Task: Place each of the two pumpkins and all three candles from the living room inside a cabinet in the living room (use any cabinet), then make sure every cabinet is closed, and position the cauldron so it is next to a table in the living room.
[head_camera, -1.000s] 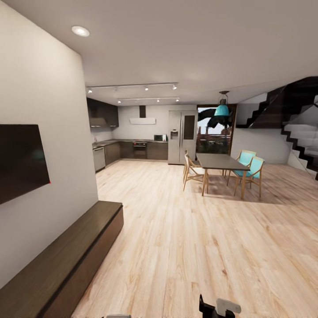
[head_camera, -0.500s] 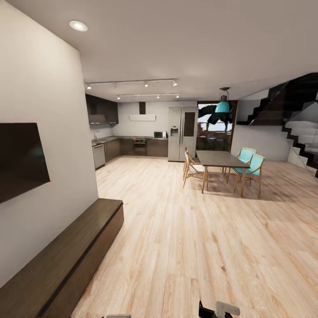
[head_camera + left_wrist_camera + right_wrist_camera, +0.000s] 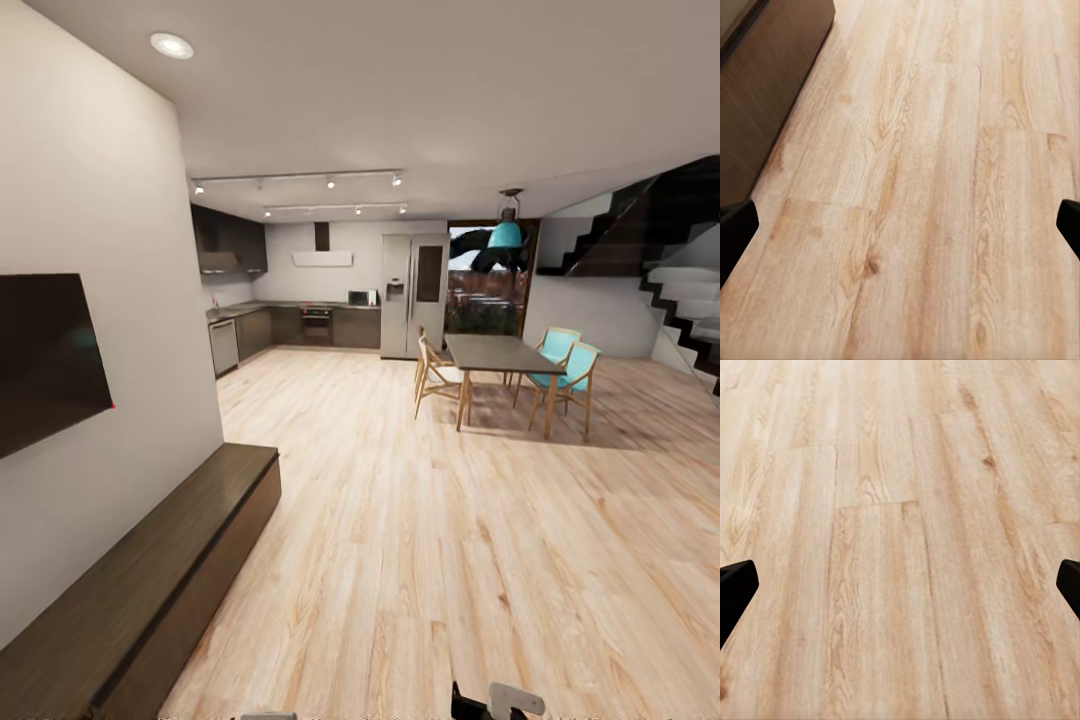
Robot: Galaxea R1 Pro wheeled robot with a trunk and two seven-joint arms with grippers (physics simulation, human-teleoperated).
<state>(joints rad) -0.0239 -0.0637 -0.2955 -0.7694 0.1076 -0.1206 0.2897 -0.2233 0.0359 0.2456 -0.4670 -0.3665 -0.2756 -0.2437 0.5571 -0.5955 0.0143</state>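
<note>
The long, low, dark brown cabinet (image 3: 150, 580) runs along the wall at the left of the head view, its fronts shut and its flat top bare. Its dark side (image 3: 765, 90) also shows in the left wrist view. My left gripper (image 3: 900, 225) is open over the light plank floor, nothing between its dark fingertips (image 3: 735, 225). My right gripper (image 3: 900, 592) is open too, over bare planks. A dark and white part of my right arm (image 3: 497, 700) pokes in at the head view's bottom edge. The pumpkins, candles, cauldron and the low table are out of view.
A black TV (image 3: 45, 360) hangs on the white wall above the cabinet. Ahead, a dining table (image 3: 500, 355) with wooden and teal chairs stands mid-right. The kitchen with a steel fridge (image 3: 413, 310) lies at the back, and stairs (image 3: 680, 300) rise at the far right.
The whole head view has shifted a little, as if the head tilted slightly down. Ceiling light and cabinet end sit higher in the picture. Nothing in the room has moved.
</note>
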